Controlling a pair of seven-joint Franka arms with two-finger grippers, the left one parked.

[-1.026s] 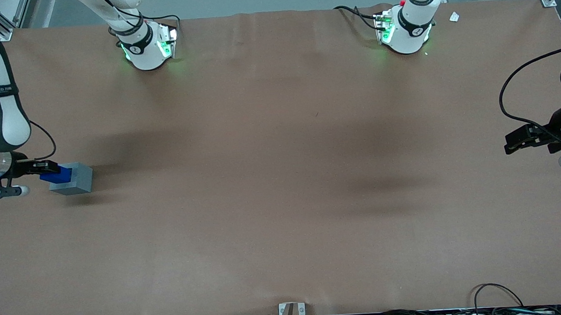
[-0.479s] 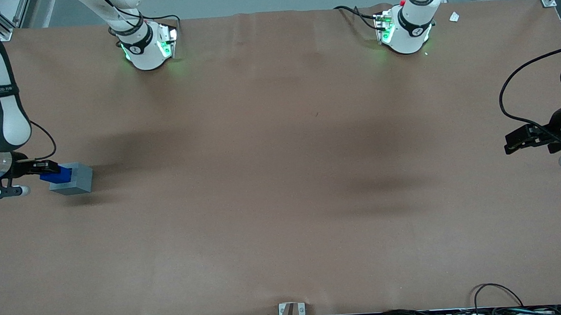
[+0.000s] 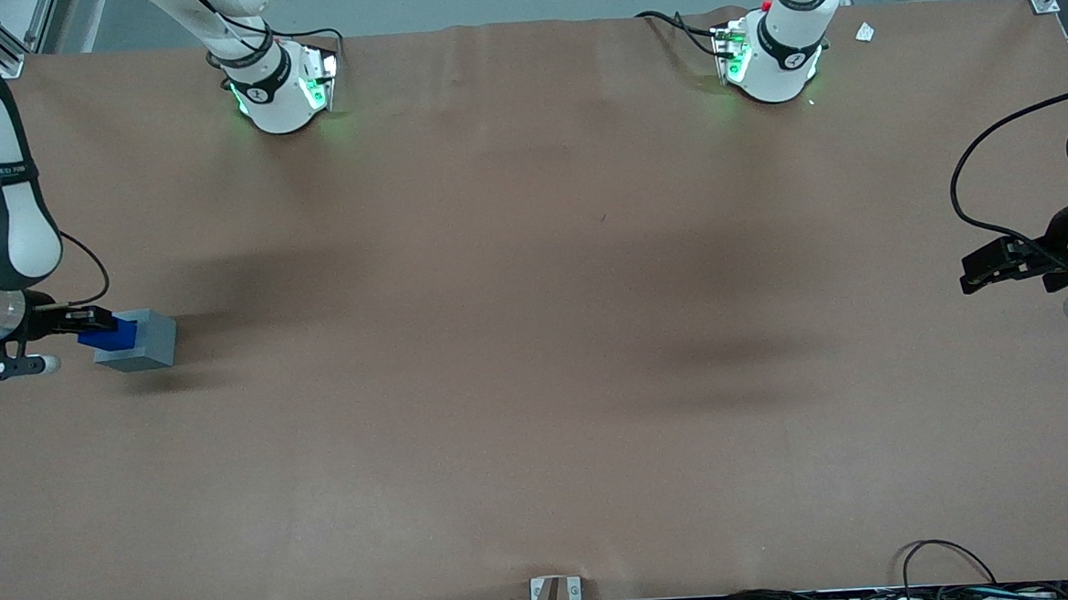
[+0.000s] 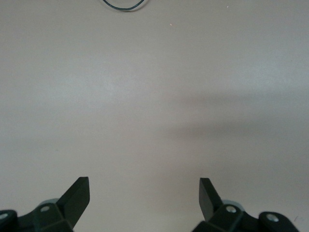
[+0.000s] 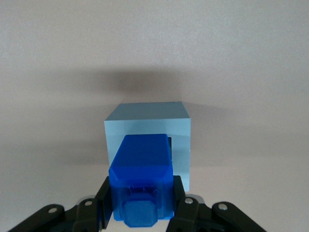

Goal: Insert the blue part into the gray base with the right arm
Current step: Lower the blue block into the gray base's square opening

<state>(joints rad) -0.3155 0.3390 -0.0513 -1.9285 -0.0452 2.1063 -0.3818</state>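
The light-gray base (image 3: 145,343) is a cube standing on the brown table at the working arm's end. The right arm's gripper (image 3: 95,325) is shut on the bright-blue part (image 3: 108,338) and holds it against the base's upper face. In the right wrist view the blue part (image 5: 141,169) fills the space between the black fingers (image 5: 177,193), its stub end toward the camera. Its other end lies over the gray base (image 5: 147,118), covering most of the square recess; only a dark sliver of that recess shows beside it. How deep it sits I cannot tell.
Two white arm bases (image 3: 281,89) (image 3: 772,54) with green lights stand along the table edge farthest from the front camera. A small bracket (image 3: 554,596) and cables (image 3: 950,571) lie at the nearest edge. The base stands close to the table's end.
The right arm's upper link has shifted very slightly. The blue part has edged a touch toward the gray base. The base has not moved.
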